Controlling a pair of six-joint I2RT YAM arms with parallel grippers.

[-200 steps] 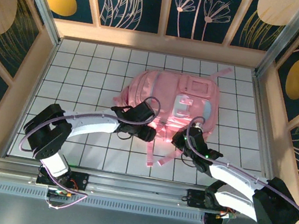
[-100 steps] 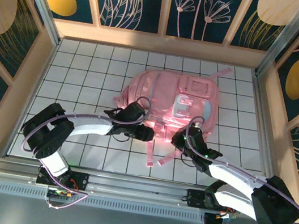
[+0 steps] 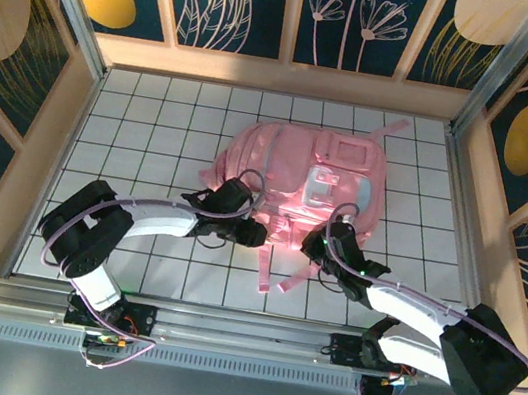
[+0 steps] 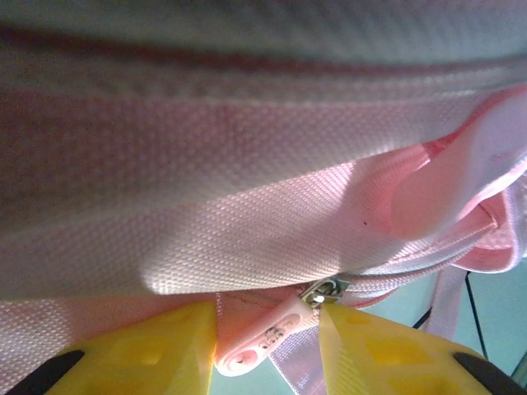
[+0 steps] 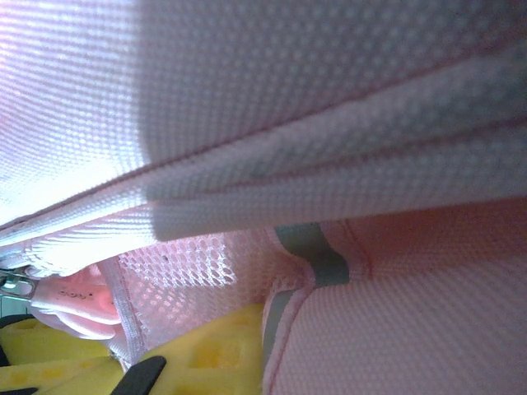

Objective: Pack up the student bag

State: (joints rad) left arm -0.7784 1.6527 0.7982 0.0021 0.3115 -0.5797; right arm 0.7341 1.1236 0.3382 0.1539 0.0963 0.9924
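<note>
The student bag point(image 3: 294, 167), a large pink backpack with a pale blue front pocket, lies flat mid-table. My left gripper point(image 3: 238, 215) is at its near left edge. In the left wrist view its yellow fingers point(image 4: 156, 354) stand partly apart, open, either side of a pink zipper pull point(image 4: 263, 341) that hangs from a metal slider point(image 4: 324, 290). My right gripper point(image 3: 325, 243) is at the bag's near right edge. It is shut, and the pink mesh fabric point(image 5: 177, 267) runs down between its yellow fingers point(image 5: 218, 354).
Two loose pink straps point(image 3: 286, 280) trail from the bag toward the arm bases over the white tiled table point(image 3: 155, 119). Another strap point(image 3: 394, 128) points to the far right. A raised wooden rim point(image 3: 284, 77) and patterned walls close the table in.
My left gripper has moved down a little at the bag's near edge and its jaws have narrowed around the zipper pull. The right gripper has stayed clamped in place.
</note>
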